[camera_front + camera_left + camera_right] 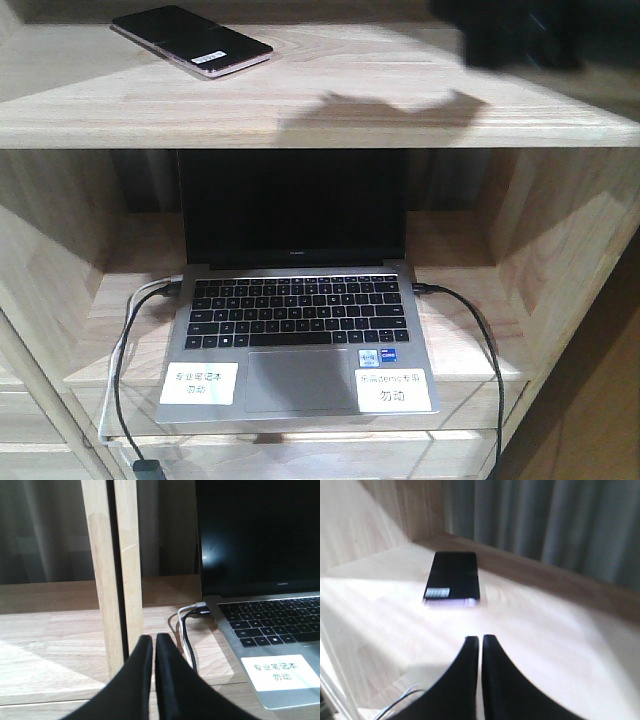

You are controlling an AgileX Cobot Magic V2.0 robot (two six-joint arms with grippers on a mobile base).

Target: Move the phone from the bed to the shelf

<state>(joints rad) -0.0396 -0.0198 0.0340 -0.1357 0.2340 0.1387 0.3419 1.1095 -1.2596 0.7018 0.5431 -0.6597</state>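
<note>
In the right wrist view the right gripper (480, 639) is showing its jaws pressed together with nothing between them, hanging above the top board of the shelf (560, 645) and pointing toward the phone (452, 576). The phone is lying flat on that board, apart from the jaws, its white sticker facing the camera. In the front view the phone (190, 40) is resting near the left end of the top board, close to its back, while a dark blur at the upper right corner is likely the right arm, though that is hard to tell.

The left gripper (154, 641) is also holding its jaws together and empty, sitting low in front of a wooden upright (114, 575) beside the laptop (300, 330), which is occupying the compartment below with its cables (187, 630) trailing off both sides.

Judging by this, the placing is looking done: the phone is already on the shelf and free of both grippers. The bed is not showing in any view. What is left appears to be only drawing the right arm clear.
</note>
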